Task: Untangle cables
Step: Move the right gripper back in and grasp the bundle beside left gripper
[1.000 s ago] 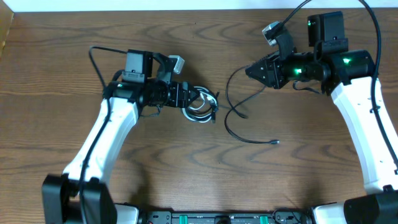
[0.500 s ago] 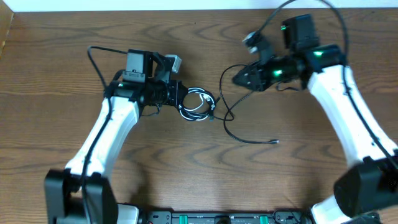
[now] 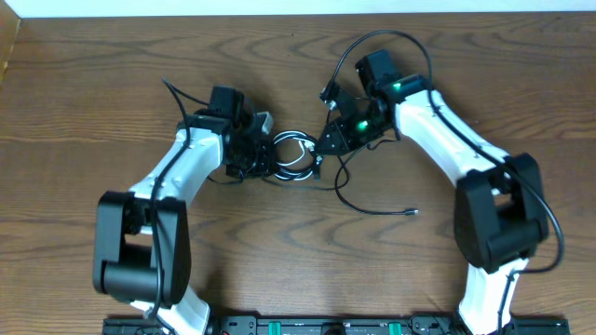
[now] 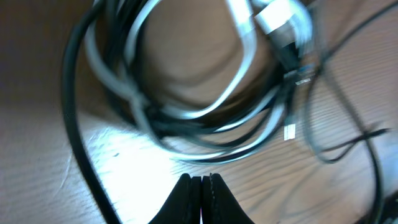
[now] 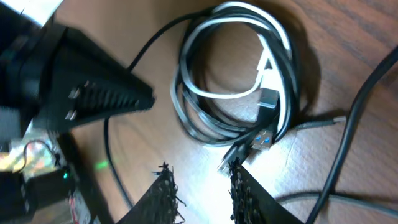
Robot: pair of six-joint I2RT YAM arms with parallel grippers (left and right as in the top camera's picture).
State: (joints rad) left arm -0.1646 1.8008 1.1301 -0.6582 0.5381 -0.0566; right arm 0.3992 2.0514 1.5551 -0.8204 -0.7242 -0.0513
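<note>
The cables (image 3: 296, 156) lie as a tangled coil of black and white cords at the table's middle. In the left wrist view the coil (image 4: 186, 93) lies just ahead of my left gripper (image 4: 200, 180), whose jaws are shut with nothing between them. From overhead, the left gripper (image 3: 266, 158) sits at the coil's left edge. My right gripper (image 3: 323, 144) hangs at the coil's right edge. In the right wrist view the right gripper (image 5: 200, 171) is open over bare wood, its right finger (image 5: 239, 177) beside a small plug (image 5: 261, 140) of the coil (image 5: 236, 81).
A loose thin black cable (image 3: 372, 207) trails right of the coil and ends in a small plug (image 3: 413, 213). The left gripper's dark fingers (image 5: 106, 93) fill the left of the right wrist view. Thicker arm wires (image 3: 372, 42) loop above the right arm.
My left gripper has shut and its arm has come down and folded back. The right arm has swung left and down from the far right to the coil's right edge.
</note>
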